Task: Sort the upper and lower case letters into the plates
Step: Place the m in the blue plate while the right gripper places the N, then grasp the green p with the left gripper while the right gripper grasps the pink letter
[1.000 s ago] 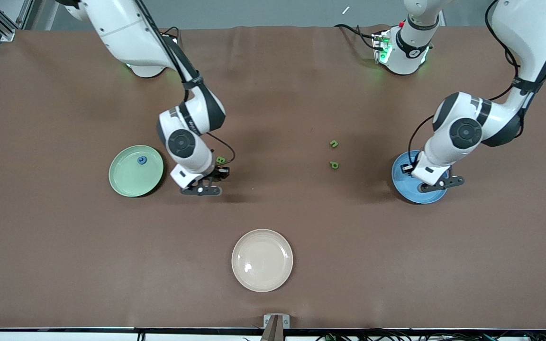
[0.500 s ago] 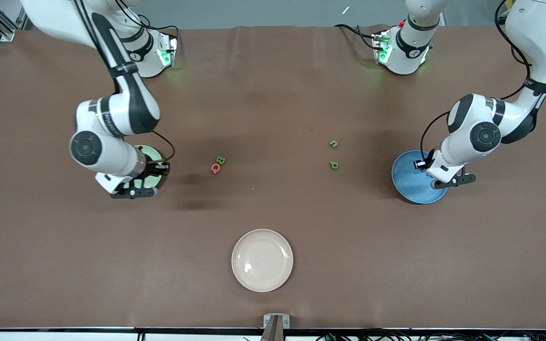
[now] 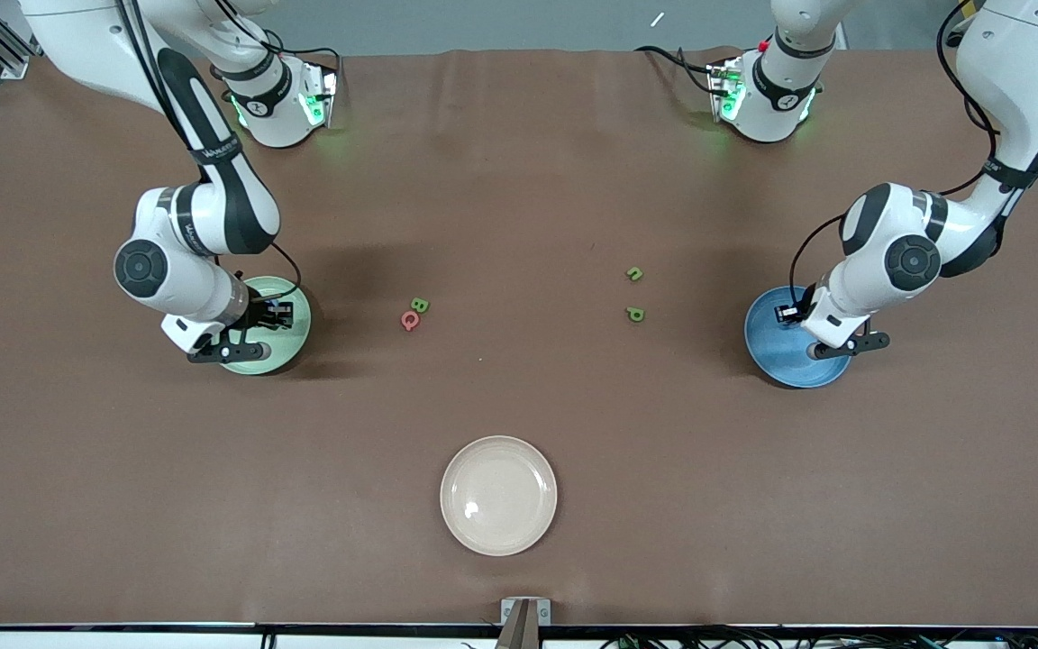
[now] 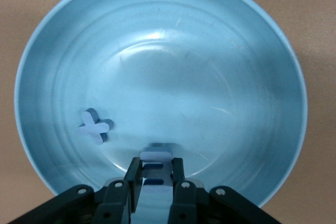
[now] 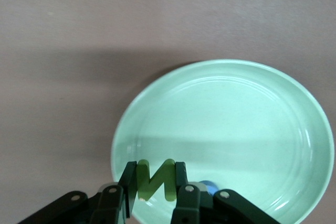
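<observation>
Right hand (image 5: 151, 190) swung over pale mint green plastic plate (image 3: 295, 326), gripping green letter N (image 5: 155, 179); left hand (image 4: 156, 187) holds pale-blue letter (image 4: 156, 156) over bright blue plastic plate (image 3: 767, 347). Next: release both.

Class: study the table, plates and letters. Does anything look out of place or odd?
Nothing stands out. The green plate, blue plate and beige plate sit flat. Four letters lie loose on the table, unsorted. Right tool holds a green letter; left tool holds a blue one.

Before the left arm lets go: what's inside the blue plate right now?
One pale blue x-shaped letter lies in the blue plate. The left gripper holds another pale blue letter over it; its fingers hide the plate beneath.
</observation>
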Motion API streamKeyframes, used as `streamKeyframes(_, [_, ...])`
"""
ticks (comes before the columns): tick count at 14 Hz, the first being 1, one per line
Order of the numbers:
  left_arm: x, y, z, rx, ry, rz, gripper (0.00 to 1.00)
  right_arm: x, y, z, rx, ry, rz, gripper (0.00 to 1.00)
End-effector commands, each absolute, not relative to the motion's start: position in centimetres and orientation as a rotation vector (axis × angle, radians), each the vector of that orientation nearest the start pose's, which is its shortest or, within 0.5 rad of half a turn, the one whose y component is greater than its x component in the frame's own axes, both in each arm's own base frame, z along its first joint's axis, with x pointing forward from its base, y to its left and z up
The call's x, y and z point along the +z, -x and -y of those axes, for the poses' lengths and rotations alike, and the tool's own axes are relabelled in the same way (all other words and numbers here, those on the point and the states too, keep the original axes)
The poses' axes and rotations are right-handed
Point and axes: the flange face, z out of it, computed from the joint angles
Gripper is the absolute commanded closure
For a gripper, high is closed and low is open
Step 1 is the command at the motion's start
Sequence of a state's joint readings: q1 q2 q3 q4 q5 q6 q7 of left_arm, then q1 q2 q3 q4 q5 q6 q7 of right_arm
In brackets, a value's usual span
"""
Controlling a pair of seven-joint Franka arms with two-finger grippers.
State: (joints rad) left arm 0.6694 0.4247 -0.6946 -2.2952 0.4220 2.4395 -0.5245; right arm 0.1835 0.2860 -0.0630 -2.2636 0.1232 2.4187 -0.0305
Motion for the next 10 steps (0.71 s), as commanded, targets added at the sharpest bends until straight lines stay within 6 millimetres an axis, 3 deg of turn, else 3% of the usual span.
streamKeyframes(1, [19.2,-50.5,2.7,0.2,3.112,0.269,0.87,21.9,-50.4,-5.9,0.151,3.082,0.098,1.0])
streamKeyframes(8, [18.8,-50.3,2.8,0.194,3.093,0.208,0.82,19.2,-49.6,-6.1,0.205,3.087,0.106,0.98])
streamKeyframes(9, [18.8,-50.4,2.7,0.195,3.092,0.209,0.7,18.8,-49.5,-6.1,0.208,3.088,0.105,0.98])
streamKeyframes(10, [18.9,-50.3,2.7,0.197,3.086,0.204,0.47,18.7,-49.4,-6.2,0.21,3.088,0.107,0.97])
